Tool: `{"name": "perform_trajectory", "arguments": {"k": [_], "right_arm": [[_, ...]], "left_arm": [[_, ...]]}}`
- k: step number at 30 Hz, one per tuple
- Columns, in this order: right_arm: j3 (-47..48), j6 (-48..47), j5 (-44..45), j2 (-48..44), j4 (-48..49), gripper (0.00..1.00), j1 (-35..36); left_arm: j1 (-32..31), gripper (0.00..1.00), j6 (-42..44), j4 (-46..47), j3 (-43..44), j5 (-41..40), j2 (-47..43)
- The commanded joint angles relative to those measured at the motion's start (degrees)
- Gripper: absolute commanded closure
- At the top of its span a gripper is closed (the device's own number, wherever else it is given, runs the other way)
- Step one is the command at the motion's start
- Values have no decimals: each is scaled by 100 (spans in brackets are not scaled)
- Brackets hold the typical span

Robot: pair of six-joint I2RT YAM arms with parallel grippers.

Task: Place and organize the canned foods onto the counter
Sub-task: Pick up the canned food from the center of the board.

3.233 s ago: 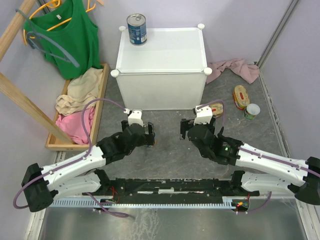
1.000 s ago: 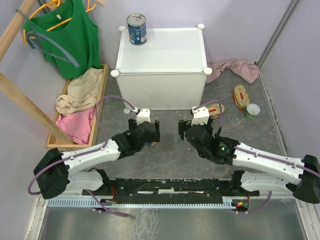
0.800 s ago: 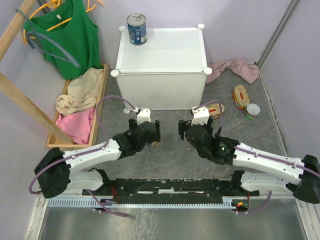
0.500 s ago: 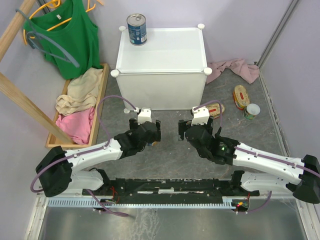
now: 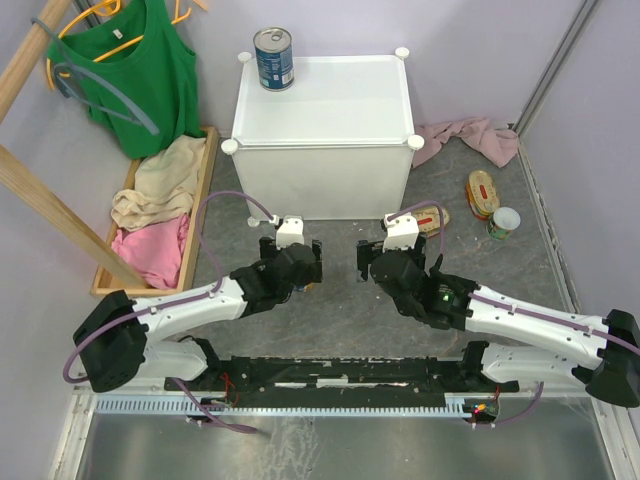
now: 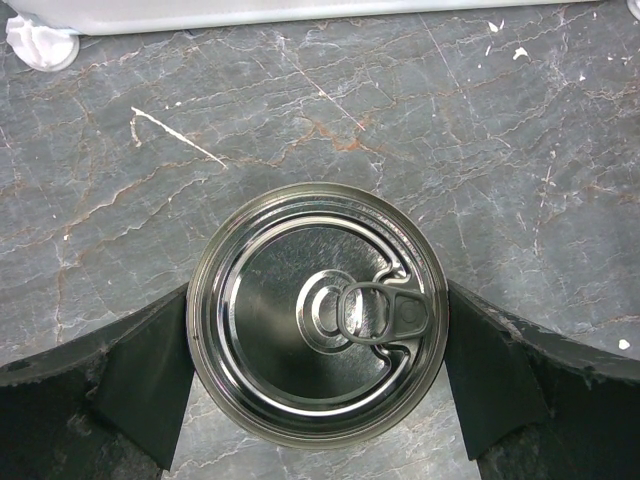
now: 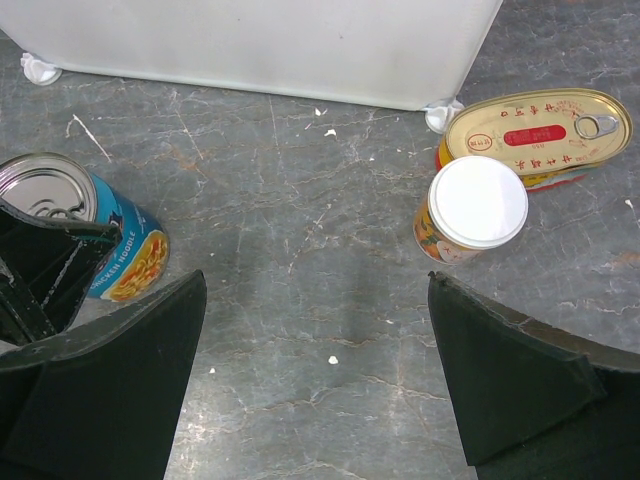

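The left hand (image 5: 297,268) is wide open and points down over a tall can (image 6: 318,315). This can stands upright on the grey stone surface (image 6: 480,150) in front of the white counter (image 5: 330,100). One black finger (image 6: 140,370) is on each side of the can, very close to it. I cannot tell if the fingers press on it. The can has a shiny silver top with a ring pull, and its label is blue and orange.

The right hand (image 7: 312,340) is wide open too and holds nothing. It hangs over bare stone, just to the right of the left hand. A little ahead of it, on its right, stands a small white-topped can (image 7: 470,210). This can is right beside a flat gold oval tin (image 7: 540,125) with a red label. The tin lies near the foot at the counter's front right corner.

Another tall blue can (image 5: 273,58) stands upright on top of the counter, at its back left corner.

Further right on the stone are a second gold oval tin (image 5: 483,193) and a second small white-topped can (image 5: 504,222). They sit just beside each other, well apart from both hands.

A pink cloth (image 5: 470,135) lies to the right of the counter. On the left, a wooden tray (image 5: 209,160) holds folded clothes, and a green top (image 5: 140,70) hangs above it.
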Motion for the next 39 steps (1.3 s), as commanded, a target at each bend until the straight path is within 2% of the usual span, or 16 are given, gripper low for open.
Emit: {"name": "perform_trajectory", "arguments": {"k": [1, 7, 10, 12, 15, 20, 21, 30, 39], "right_arm": [[3, -36, 62, -108, 186, 0, -10], [18, -44, 66, -143, 149, 0, -12], [20, -64, 68, -189, 136, 0, -12], [29, -62, 68, -196, 118, 0, -17], [53, -67, 51, -203, 98, 1, -18], [90, -60, 20, -215, 59, 0, -17], [99, -62, 22, -227, 56, 0, -17], [127, -28, -28, -235, 28, 0, -15], [135, 15, -46, -281, -24, 0, -13]], "left_arm": [[-11, 3, -17, 309, -83, -85, 179], [-8, 6, -56, 335, -105, -66, 314], [-11, 14, -52, 355, -126, -56, 288], [-11, 22, -44, 369, -147, -40, 274], [-6, 46, -64, 412, -192, -26, 270], [-10, 93, -104, 507, -270, -16, 243], [-12, 97, -105, 529, -295, -31, 206], [-12, 97, 105, 656, -370, -187, -253], [-36, 97, 264, 290, -76, -304, -494]]}}
